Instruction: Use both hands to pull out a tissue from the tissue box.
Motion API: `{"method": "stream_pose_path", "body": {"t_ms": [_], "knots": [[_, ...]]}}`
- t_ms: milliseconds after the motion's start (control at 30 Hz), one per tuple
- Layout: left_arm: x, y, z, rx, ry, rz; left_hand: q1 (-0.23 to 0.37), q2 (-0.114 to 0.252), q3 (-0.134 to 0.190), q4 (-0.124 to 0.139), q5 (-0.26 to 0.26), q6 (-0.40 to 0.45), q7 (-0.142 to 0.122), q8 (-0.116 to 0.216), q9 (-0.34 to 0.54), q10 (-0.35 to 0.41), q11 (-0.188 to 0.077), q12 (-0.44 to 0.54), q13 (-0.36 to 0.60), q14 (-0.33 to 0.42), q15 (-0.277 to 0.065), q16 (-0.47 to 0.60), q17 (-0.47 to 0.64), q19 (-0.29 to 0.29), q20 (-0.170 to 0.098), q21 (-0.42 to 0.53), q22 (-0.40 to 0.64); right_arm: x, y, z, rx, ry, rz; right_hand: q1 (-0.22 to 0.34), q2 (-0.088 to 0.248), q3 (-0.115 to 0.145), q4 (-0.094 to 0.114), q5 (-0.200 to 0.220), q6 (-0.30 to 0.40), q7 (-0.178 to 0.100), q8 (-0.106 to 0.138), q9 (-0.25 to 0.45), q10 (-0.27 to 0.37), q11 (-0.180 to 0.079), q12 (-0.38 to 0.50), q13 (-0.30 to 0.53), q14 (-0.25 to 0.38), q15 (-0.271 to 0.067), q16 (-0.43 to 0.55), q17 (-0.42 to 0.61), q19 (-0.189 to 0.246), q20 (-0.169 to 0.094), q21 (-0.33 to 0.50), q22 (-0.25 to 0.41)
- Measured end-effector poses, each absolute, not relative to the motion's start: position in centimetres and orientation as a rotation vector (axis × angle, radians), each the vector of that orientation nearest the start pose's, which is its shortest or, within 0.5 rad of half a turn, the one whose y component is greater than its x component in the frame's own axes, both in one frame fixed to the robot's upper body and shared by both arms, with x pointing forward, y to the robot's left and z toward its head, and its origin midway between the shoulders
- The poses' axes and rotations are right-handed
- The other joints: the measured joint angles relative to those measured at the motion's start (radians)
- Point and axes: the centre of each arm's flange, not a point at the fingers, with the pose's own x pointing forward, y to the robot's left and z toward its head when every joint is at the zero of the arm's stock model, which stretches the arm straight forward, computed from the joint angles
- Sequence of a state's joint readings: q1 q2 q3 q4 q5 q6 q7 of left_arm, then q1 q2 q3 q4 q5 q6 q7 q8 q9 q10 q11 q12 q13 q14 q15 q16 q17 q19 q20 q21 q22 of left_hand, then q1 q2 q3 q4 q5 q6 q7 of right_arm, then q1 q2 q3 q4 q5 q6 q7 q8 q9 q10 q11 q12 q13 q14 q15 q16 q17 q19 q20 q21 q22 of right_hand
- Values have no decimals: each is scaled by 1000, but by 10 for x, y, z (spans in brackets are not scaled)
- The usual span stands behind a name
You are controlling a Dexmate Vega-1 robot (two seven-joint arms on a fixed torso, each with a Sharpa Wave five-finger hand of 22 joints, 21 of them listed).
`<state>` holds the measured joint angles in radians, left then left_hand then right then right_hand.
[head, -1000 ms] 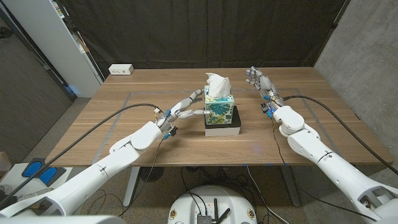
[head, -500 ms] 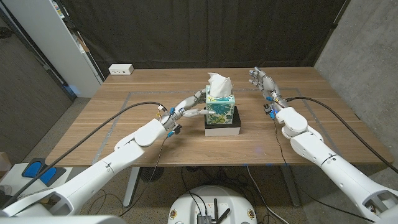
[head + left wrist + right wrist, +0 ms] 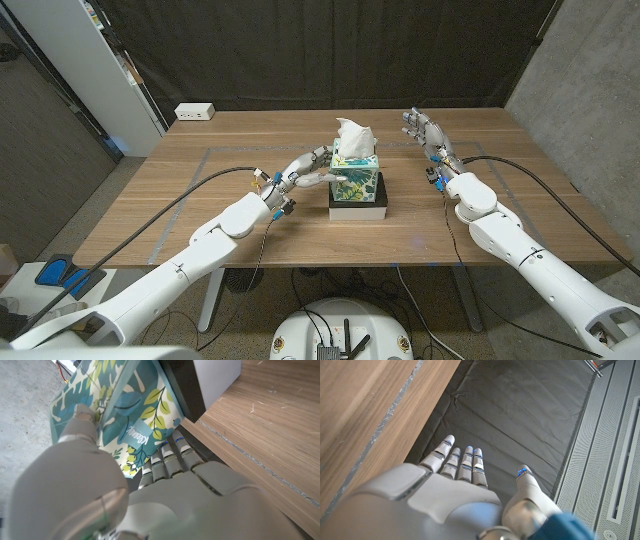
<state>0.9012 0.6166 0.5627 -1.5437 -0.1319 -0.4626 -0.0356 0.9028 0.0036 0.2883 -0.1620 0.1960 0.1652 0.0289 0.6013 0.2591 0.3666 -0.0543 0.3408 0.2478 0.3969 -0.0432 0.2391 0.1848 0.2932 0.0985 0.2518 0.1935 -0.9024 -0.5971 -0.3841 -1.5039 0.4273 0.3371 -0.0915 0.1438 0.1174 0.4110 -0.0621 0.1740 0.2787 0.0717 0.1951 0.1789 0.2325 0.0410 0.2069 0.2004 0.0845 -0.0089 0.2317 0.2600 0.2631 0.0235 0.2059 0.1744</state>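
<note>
While my left hand (image 3: pixel 305 172) presses the tissue box (image 3: pixel 357 180) at mid-table, hiding its side, my right hand (image 3: pixel 421 131) hangs spread and empty nearby; a white power strip (image 3: pixel 194 112) sits far off.

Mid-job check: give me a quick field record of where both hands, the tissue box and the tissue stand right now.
left hand: fingers against the left side of the tissue box
right hand: open, raised to the right of the box, apart from it, holding nothing
tissue box: leaf-patterned, standing on a black and white base mid-table
tissue: white, sticking up from the box top, untouched by either hand
table: wooden
step status: tissue not yet pulled
</note>
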Motion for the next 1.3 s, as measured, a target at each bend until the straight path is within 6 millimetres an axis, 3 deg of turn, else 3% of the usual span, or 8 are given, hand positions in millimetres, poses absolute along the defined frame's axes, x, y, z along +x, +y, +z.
{"method": "stream_pose_path", "body": {"t_ms": [600,1300], "knots": [[570,162,-42,504,-839,-488,-12,25,2,6,-3,-9,7,14,13,-16,5,-5,20,-10,2,-8,1,-8,4,-3,0,608,-273,4,-197,-754,184,-4,4,0,-6,0,0,0,0,0,0,0,0,0,0,0,0,-5,0,0,0,0],[554,166,-12,550,-853,-494,-26,39,-2,10,-4,-27,14,14,22,-34,12,-14,29,-33,0,-18,4,-24,9,-11,0,613,-283,-2,-177,-734,180,-4,4,0,-6,0,0,0,0,0,0,0,-4,0,0,0,-6,-4,0,0,0,0]]}}
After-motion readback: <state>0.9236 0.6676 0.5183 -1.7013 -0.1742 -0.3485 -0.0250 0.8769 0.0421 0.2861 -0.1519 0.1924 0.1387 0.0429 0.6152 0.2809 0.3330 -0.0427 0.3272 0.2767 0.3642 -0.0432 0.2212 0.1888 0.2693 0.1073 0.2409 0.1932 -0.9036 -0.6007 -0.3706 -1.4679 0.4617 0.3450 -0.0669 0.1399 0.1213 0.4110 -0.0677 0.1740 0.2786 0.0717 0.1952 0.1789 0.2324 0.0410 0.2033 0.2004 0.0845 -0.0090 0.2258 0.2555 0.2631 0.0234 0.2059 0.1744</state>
